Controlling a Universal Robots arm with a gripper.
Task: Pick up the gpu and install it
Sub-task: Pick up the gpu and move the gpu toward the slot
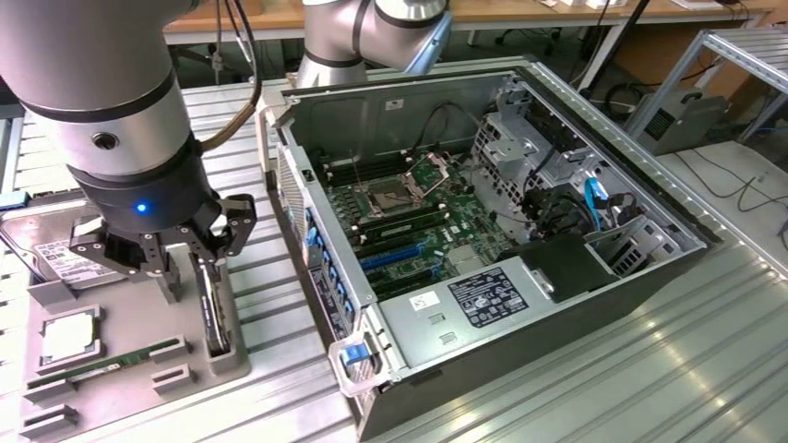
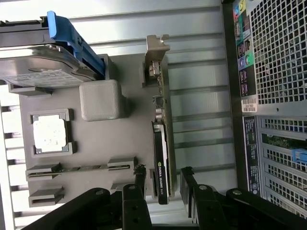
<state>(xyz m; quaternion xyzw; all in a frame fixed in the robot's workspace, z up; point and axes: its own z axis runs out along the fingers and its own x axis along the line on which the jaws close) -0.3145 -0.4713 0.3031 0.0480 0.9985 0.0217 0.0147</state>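
The Universal Robots arm (image 1: pixel 105 83) fills the exterior view's upper left, its last grey-and-silver segment pointing almost straight down. Below it sits a black wrist housing (image 1: pixel 142 198) with a small blue light (image 1: pixel 140 207) lit. The hand (image 1: pixel 187 281) hangs beneath, black linkages splayed outward, its two fingers (image 2: pixel 140 182) held apart and parallel, tips downward. More arm joints (image 1: pixel 369 28) stand at the exterior view's top centre

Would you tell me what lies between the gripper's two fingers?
The gpu, on edge in the grey tray, a gap from each gripper finger, as the wrist view shows.
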